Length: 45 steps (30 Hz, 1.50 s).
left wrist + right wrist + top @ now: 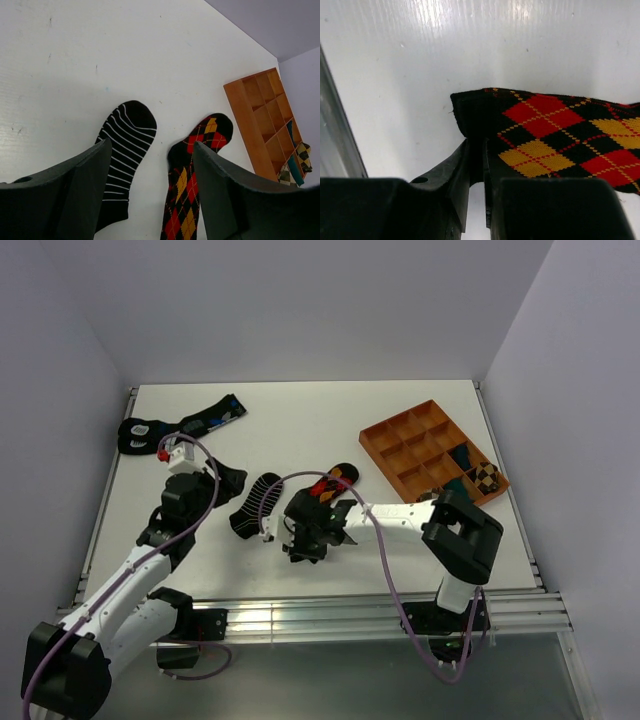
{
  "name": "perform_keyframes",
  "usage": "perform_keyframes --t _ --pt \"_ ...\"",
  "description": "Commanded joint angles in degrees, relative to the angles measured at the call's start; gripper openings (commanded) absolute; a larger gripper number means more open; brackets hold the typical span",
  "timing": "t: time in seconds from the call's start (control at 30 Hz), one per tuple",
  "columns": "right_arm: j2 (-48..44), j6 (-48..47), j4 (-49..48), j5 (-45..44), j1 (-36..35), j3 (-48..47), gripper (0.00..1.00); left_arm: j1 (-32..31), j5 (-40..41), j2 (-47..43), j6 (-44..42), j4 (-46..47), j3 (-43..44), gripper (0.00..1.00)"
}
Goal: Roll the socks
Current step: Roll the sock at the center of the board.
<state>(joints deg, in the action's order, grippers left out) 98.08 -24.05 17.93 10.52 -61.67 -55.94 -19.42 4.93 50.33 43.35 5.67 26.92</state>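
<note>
Top external view: a white surface (300, 430) carries the long argyle sock (338, 478) near the centre and the short striped sock (257, 503) just to its left, side by side and apart. The left hand (228, 480) sits beside the striped sock, and the right hand (305, 538) is over the near end of the argyle sock. An orange tray (400, 435) with compartments lies at the far right, with a checked bundle (485, 477) in one near compartment. Dark socks (180, 425) with blue marks lie at the far left. From above, neither hand's state can be read. Left wrist view: the left hand (152, 145) is spread wide and holds nothing, with the toe ends of the striped sock (125, 150) and the argyle sock (192, 180) showing between its fingers (75, 200) and the tray (260, 125) beyond. Right wrist view: the right hand (476, 150) is pressed together, pinching the black cuff edge of the argyle sock (545, 135), which lies flat on the surface (395, 75). This grip is hidden in the other two views.
</note>
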Motion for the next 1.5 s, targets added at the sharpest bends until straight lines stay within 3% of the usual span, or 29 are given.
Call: perform_keyframes --t 0.0,0.17,0.37,0.5,0.7,0.87,1.07,1.23,1.47 --pt "-0.4 -3.4 6.3 11.8 4.5 -3.0 0.19 0.3 -1.5 -2.2 0.8 6.3 -3.1 0.7" --pt "1.7 -8.5 15.8 27.0 12.8 -8.4 0.17 -0.4 -3.2 -5.8 0.2 14.2 -10.6 0.6" --pt "10.2 -18.4 33.1 40.2 16.9 -18.8 0.16 -5.4 -4.3 -5.9 -3.7 26.6 -16.7 0.47" --pt "18.5 -24.5 46.4 44.8 18.4 -25.3 0.15 -7.6 -5.9 -4.5 -5.6 35.2 -21.6 0.4" --pt "24.6 -29.1 54.7 48.8 20.8 -30.7 0.15 -11.9 -12.8 1.4 -10.8 49.5 -23.8 0.39" --pt "27.3 -30.2 58.6 51.0 23.0 -34.2 0.15 -17.0 -17.1 11.2 -13.5 54.9 -21.6 0.4" --pt "29.4 -28.9 59.7 51.6 24.6 -36.3 0.15 -22.4 -17.5 19.2 -15.0 59.6 -21.2 0.5" --pt "30.7 -28.8 60.6 51.7 24.8 -37.2 0.15 -24.1 -20.7 23.8 -16.3 61.7 -19.3 0.61" --pt "31.2 -28.4 61.0 51.6 24.8 -38.2 0.14 -24.5 -26.3 30.0 -16.3 64.5 -17.5 0.66"
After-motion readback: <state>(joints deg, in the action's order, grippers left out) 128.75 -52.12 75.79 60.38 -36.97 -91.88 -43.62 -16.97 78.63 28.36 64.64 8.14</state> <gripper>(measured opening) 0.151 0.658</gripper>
